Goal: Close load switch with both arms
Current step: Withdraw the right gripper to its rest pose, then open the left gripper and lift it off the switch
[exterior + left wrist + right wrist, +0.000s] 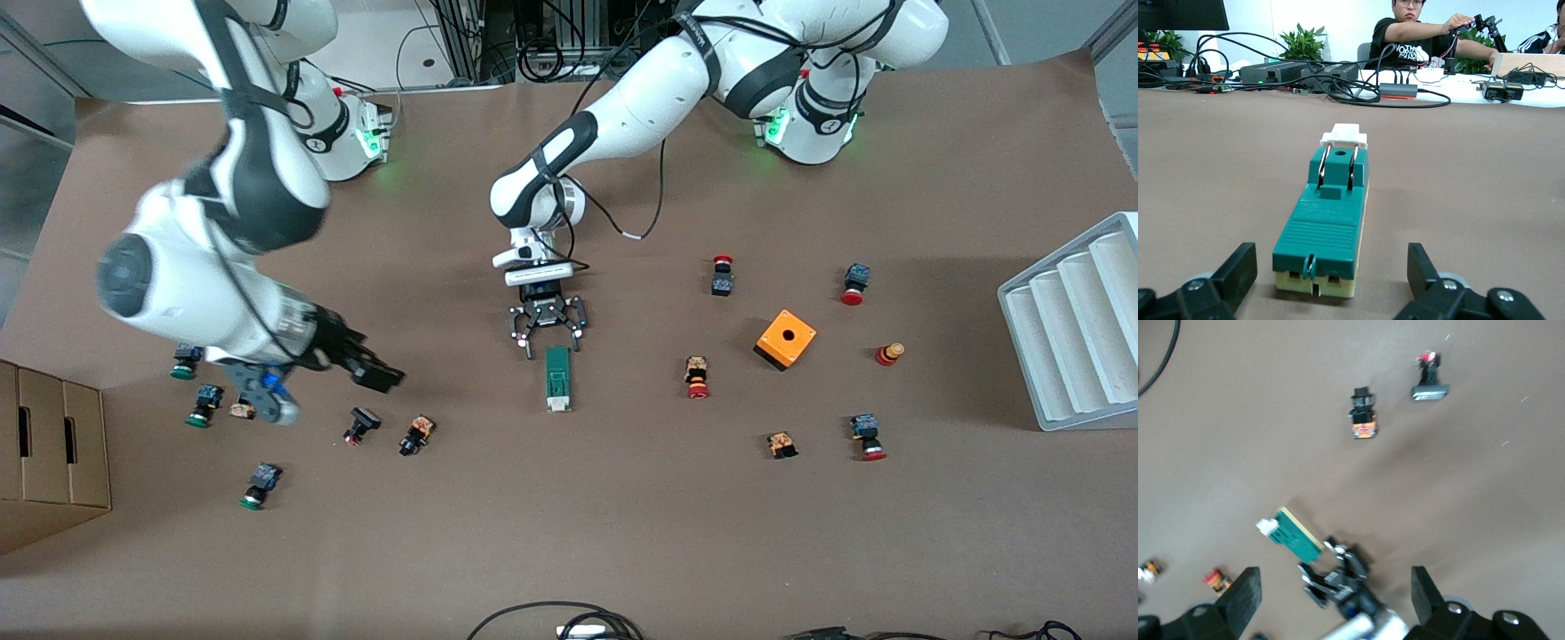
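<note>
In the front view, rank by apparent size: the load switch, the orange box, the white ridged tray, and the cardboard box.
Largest to smallest, as the front view shows them:
1. White ridged tray
2. Cardboard box, though the frame edge cuts it off, so its rank against the tray is unsure
3. Orange box
4. Load switch, longer but narrower; close to the orange box

Load switch (557, 379) mid-table; left claw (547, 336) just beside its farther end.

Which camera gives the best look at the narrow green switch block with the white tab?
The left wrist view: the narrow green switch block fills the middle, white tab clearly visible. The front view shows it small from above; the right wrist view shows it blurred, partly hidden.
</note>
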